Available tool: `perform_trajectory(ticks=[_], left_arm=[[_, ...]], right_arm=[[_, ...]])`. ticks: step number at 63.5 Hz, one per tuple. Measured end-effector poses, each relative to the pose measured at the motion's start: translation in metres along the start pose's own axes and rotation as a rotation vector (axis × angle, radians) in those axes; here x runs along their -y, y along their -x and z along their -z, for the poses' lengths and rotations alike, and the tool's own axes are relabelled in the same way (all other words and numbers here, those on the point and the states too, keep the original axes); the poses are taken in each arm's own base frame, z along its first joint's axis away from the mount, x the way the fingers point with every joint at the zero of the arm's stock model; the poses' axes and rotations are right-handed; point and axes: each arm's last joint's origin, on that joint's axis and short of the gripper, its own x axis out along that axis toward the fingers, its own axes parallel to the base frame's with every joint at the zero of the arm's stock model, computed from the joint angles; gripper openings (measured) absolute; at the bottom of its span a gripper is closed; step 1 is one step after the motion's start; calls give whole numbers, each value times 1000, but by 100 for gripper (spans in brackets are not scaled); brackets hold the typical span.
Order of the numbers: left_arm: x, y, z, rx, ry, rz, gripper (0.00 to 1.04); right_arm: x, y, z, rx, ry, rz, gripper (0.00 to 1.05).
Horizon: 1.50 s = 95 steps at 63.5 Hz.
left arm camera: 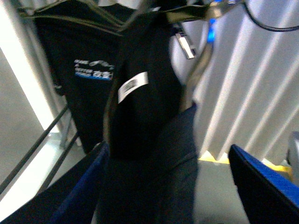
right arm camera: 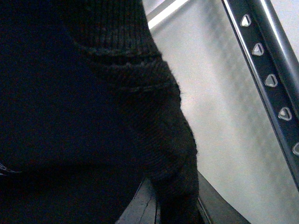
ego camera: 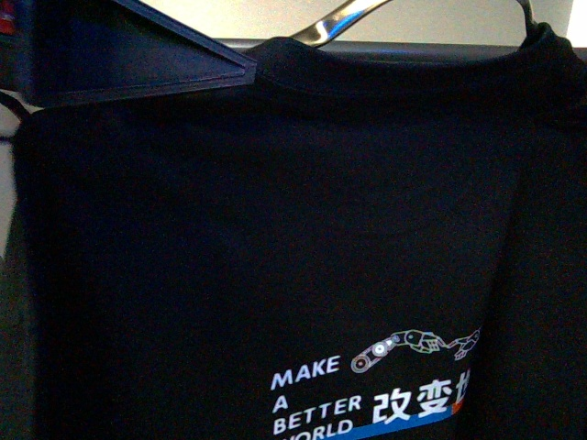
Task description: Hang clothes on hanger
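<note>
1. Across the front view, the black T-shirt [ego camera: 275, 238] fills nearly the whole frame. It hangs flat with its collar at the top, just in front of the hanger rail [ego camera: 413, 44]. Only this view lets the print be read: white "MAKE A BETTER WORLD", white Chinese characters beside it, a small robot-arm graphic above and a blue stripe below.
2. The right wrist view shows what the front view does not: the rail [right arm camera: 266, 70] up close, dark grey metal pierced by a row of small heart-shaped holes. The shirt's ribbed collar [right arm camera: 140, 79] lies near it but apart from it.
3. In the left wrist view the left gripper [left arm camera: 168, 147] has its blue jaws spread wide, with a fold of dark cloth [left arm camera: 154, 177] lying between them. I cannot tell whether this fold belongs to the printed shirt.
4. The right gripper is closed on the shirt's collar in its own view.
5. A silvery clothes hanger [ego camera: 341, 23] rises out of the collar in the front view. Where its hook rests is cut off by the frame.
6. Only the left wrist view shows a white barcode label [left arm camera: 133, 86] on the nearer black cloth; its print is too blurred to read. Beyond it the shirt's print [left arm camera: 93, 70] appears small.
</note>
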Motion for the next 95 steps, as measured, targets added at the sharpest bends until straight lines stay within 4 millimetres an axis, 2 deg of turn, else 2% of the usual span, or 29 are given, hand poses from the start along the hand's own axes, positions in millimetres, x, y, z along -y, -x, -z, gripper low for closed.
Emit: perform_trajectory(ticks=[7,11,15,23,29,39,44,46,49,54,63,70,76,79,87,95], left_arm=[[-32,10,-15,124,9,-195,100],[-48,23,-32,263,-38,-286,98],[-55,35,-47,334,-17,-351,98],[-64,47,-69,391,32,-498,98],[-68,52,-70,393,79,-589,98],[-73,53,-54,282,195,-767,98],[-72,56,-49,216,229,-892,98],[-70,58,-49,168,239,-998,94],[-55,67,-41,73,248,-1164,83],[-17,79,-25,39,212,-1241,65],[24,84,-4,47,174,-1256,45],[54,82,27,24,185,-1247,28],[73,80,52,-7,205,-1237,13],[88,80,65,-20,213,-1235,3],[127,79,86,-13,205,-1258,4],[152,80,104,-25,211,-1237,4]], right_arm=[[-2,7,5,-21,-21,4,7],[-3,10,10,-34,-39,3,7],[-8,13,17,-58,-68,1,7],[-15,14,25,-62,-113,-5,7],[-17,16,26,-50,-150,-10,7],[-23,28,29,-65,-281,-48,6],[-25,34,30,-81,-335,-62,6],[-26,37,31,-94,-359,-65,6],[-29,42,35,-122,-412,-75,6],[-33,50,45,-204,-498,-68,6],[-33,59,54,-261,-618,-35,6],[-31,62,56,-282,-726,5,5],[-28,64,57,-266,-859,39,3],[-24,66,56,-262,-970,76,3],[-5,71,47,-265,-1190,203,3],[28,74,38,-200,-1365,339,3]])
